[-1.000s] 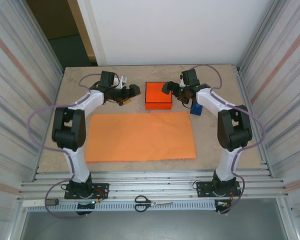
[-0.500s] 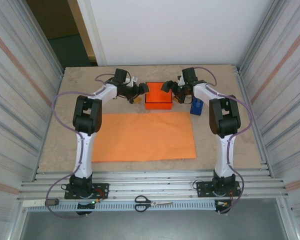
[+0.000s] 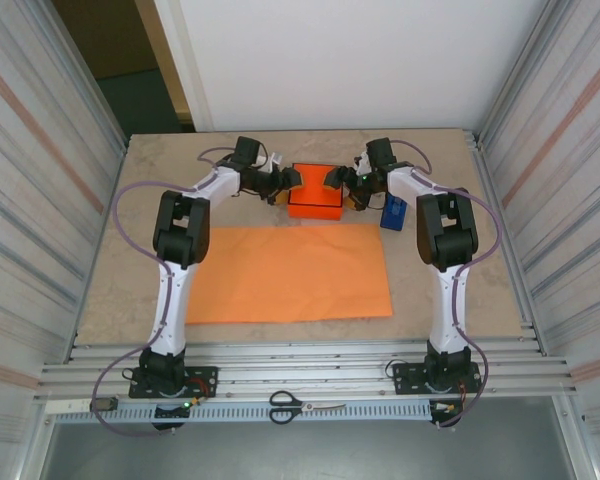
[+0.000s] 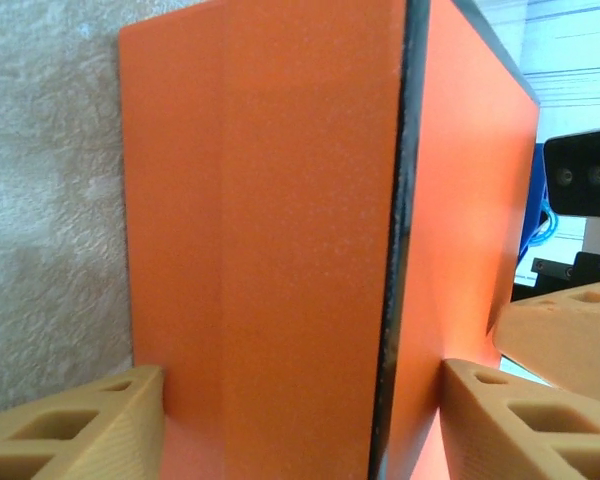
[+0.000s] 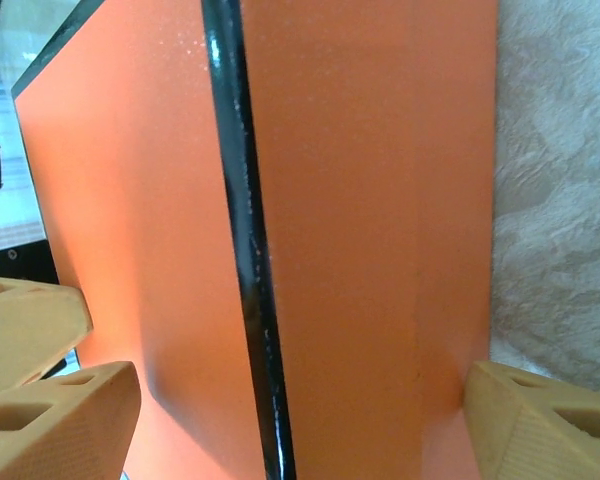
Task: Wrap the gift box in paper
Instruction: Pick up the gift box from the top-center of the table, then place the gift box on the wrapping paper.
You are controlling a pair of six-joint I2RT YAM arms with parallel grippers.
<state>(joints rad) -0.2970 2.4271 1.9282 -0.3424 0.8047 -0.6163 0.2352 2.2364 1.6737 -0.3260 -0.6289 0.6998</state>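
Note:
The gift box [image 3: 315, 190], red-orange with a black edge, lies at the back middle of the table, beyond the paper [image 3: 285, 272], a large orange sheet lying flat. My left gripper [image 3: 286, 181] is at the box's left side. In the left wrist view the gift box [image 4: 280, 200] sits between both fingers of that gripper [image 4: 302, 425], which press on it. My right gripper [image 3: 338, 180] is at the box's right side. In the right wrist view its jaws [image 5: 302, 425] straddle the gift box [image 5: 380, 200], with the upper finger [image 5: 70, 410] still off the top face.
A blue tape dispenser [image 3: 392, 213] stands just right of the box, under the right arm. Scissors [image 3: 305, 406] lie on the rail at the near edge. Metal walls close in both sides of the table [image 3: 130, 200].
Both grippers have moved inward from either side onto the box's left and right edges, and their jaws have narrowed. The box has turned and shifted slightly; the paper has not moved.

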